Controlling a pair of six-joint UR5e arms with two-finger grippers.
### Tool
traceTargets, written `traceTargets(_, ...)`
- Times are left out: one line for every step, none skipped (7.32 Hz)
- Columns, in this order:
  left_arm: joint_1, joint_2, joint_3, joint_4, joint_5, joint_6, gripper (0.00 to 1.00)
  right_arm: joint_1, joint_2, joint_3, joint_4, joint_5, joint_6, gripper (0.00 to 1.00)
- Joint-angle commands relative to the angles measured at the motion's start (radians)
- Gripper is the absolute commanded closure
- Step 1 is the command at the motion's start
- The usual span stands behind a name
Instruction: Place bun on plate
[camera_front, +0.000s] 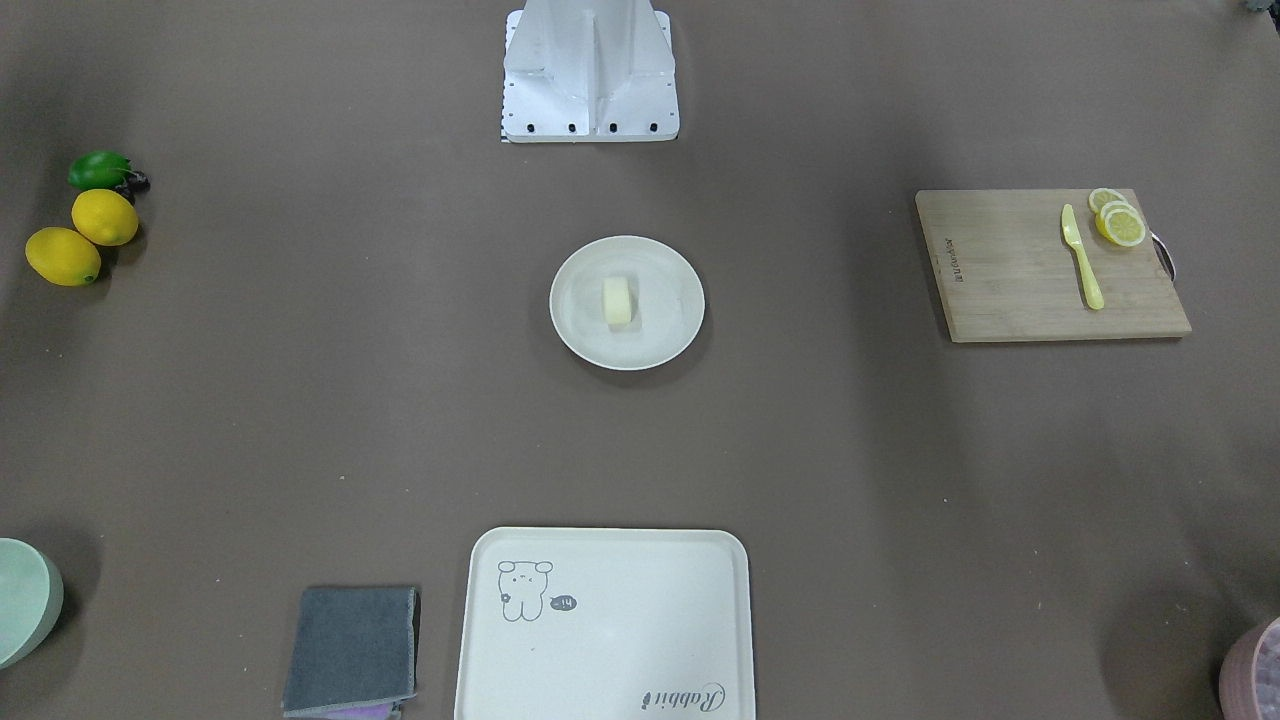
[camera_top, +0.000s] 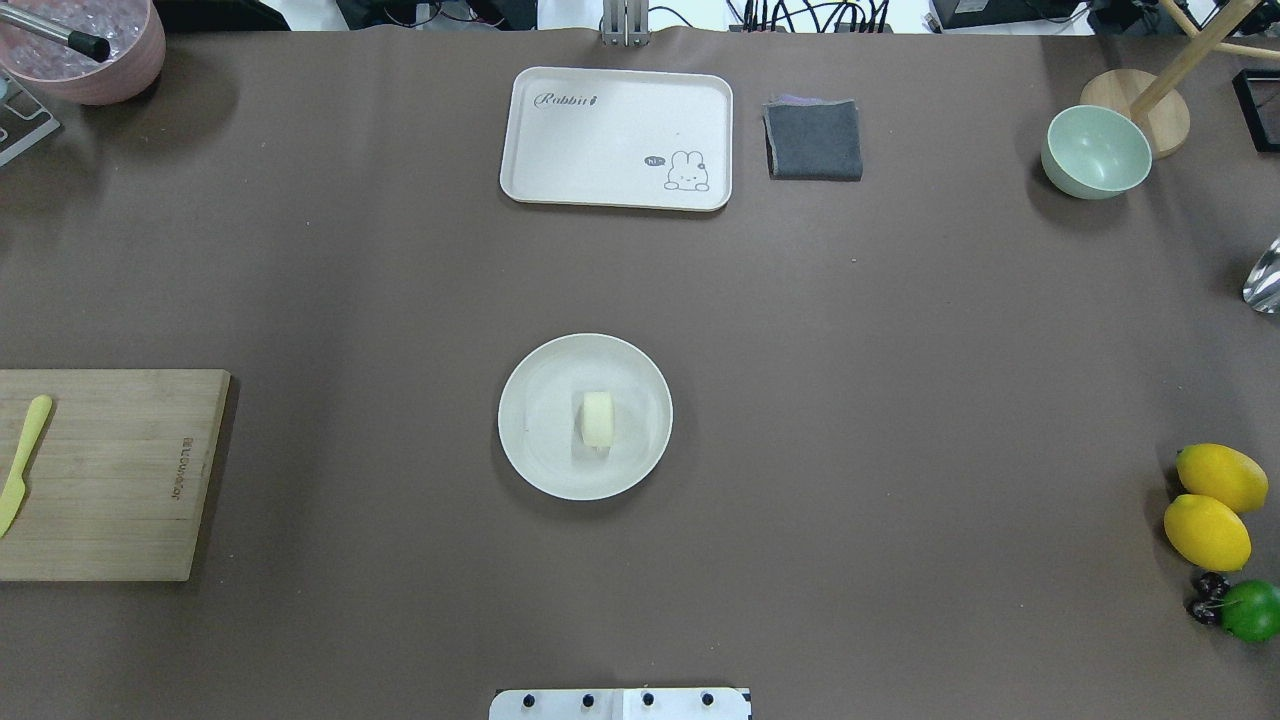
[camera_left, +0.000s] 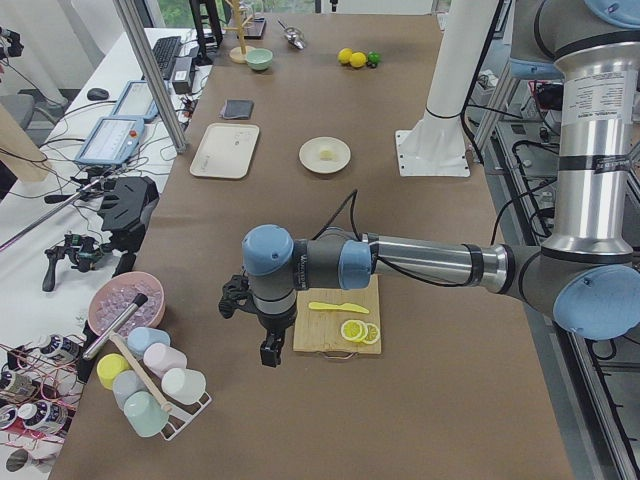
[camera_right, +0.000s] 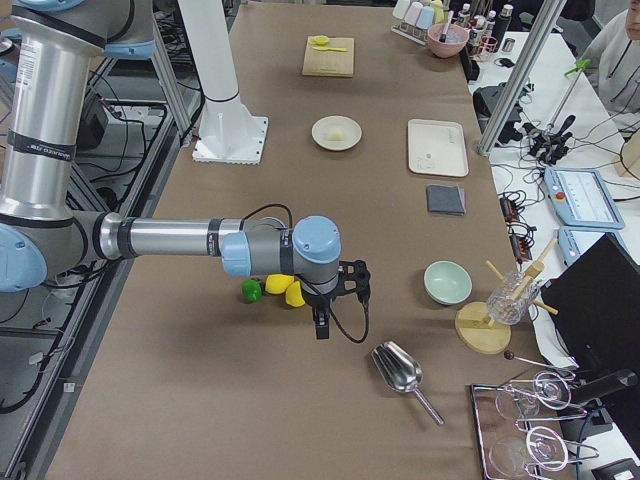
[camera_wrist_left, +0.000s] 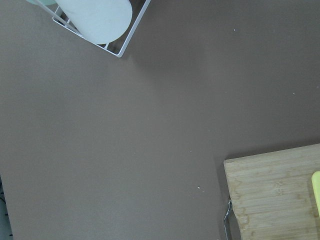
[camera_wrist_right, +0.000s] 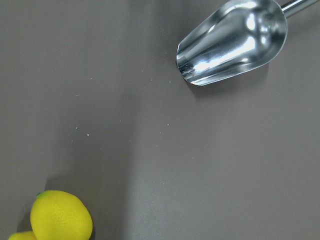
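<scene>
Whether the fingers of the left gripper (camera_left: 270, 352), held beside the cutting board (camera_left: 322, 330), and of the right gripper (camera_right: 320, 328), held by the lemons (camera_right: 284, 290), are apart or together cannot be told, while the bun (camera_front: 619, 301) is seen resting in the middle of the plate (camera_front: 662, 340), well apart from both.

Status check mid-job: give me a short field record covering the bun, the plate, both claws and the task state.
bun: small pale cream rounded bun, lying near the middle of the plate
plate: round off-white plate, mid-table in front of the robot's base
left claw: above the table at the robot's left end, beside the wooden cutting board; open or shut, cannot tell
right claw: above the table at the robot's right end, near the yellow lemons; open or shut, cannot tell
contact: neither claw near the bun
task state: bun appears placed
</scene>
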Motion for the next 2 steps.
traceTargets(0.001,0.0,0.0,0.0,0.0,0.0,0.03,0.0,0.0,0.0,0.0,0.0,0.0,0.0)
traceTargets(0.001,0.0,0.0,0.0,0.0,0.0,0.02,0.0,0.0,0.0,0.0,0.0,0.0,0.0)
